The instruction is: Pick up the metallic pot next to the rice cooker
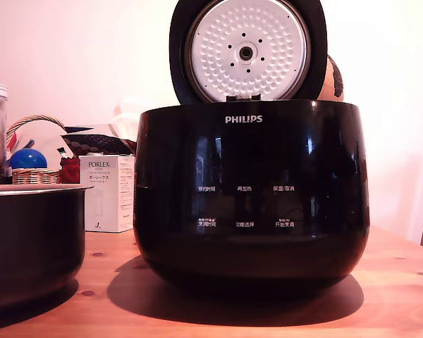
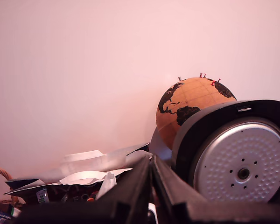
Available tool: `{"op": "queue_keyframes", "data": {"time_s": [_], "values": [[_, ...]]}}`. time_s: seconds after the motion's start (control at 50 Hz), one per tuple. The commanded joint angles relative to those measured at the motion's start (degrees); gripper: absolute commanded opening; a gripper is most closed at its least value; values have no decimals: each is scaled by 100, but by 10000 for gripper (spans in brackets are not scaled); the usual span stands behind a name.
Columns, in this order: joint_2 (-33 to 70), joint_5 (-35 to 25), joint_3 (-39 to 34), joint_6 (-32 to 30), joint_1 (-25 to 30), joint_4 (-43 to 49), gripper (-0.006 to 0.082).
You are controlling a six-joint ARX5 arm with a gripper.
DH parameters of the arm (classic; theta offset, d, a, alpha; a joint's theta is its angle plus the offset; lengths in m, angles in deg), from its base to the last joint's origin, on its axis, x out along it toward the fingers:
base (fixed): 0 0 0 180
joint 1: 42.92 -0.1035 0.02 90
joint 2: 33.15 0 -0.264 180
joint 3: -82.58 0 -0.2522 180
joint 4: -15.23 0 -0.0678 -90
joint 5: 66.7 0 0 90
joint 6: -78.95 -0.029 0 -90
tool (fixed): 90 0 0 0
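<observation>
The rice cooker (image 1: 251, 193) stands centre on the wooden table (image 1: 395, 282), its lid (image 1: 248, 49) raised at twelve o'clock, exposing the dimpled plate. The metallic pot (image 1: 32, 243) sits at about eight o'clock from the cooker, just beside it, apart, rim up for access from above. The gripper (image 2: 151, 186), seen only from the wrist, looks level past the lid toward a globe (image 2: 189, 105); its jaws are pressed together, holding nothing. Approach not yet begun, presumably.

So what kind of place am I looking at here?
Probably a home, a kitchen or dining corner: a wooden table holds an open rice cooker and a metallic pot, with a wicker basket and cork globe behind.
</observation>
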Motion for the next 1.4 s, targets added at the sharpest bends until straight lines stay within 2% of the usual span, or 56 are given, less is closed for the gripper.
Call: {"op": "queue_keyframes", "data": {"time_s": [0.0, 0.46, 0.48, 0.56, 0.72, 0.88, 0.9, 0.94, 0.98, 1.0, 1.02, 1.04, 1.16, 1.2, 1.28, 1.38], "values": [[7, 15, -146, -2, -20, -33, -24], [7, -7, -144, -35, -22, -116, -24], [7, -46, -133, -273, -22, -109, -24], [7, -175, 11, -573, -85, 195, -24], [13, -518, 914, -885, -380, 2020, -24], [20, -1412, 1987, -1123, -599, 4201, -24], [20, -1512, 2131, -1416, -619, 4529, -24], [20, -1731, 2356, -1416, -645, 5025, -24], [24, -1934, 2570, -2044, -660, 5530, -24], [33, -1996, 2671, -2044, -664, 5786, -24], [55, -1998, 2761, -2044, -664, 5982, -24], [81, -2013, 2855, -2391, -664, 6253, -24], [304, -1985, 3333, -2697, -695, 7742, -24], [407, -1982, 3438, -3005, -706, 8185, -24], [616, -1985, 3558, -3265, -710, 8861, -24], [772, -2122, 3552, -3475, -717, 8870, -24]]}}
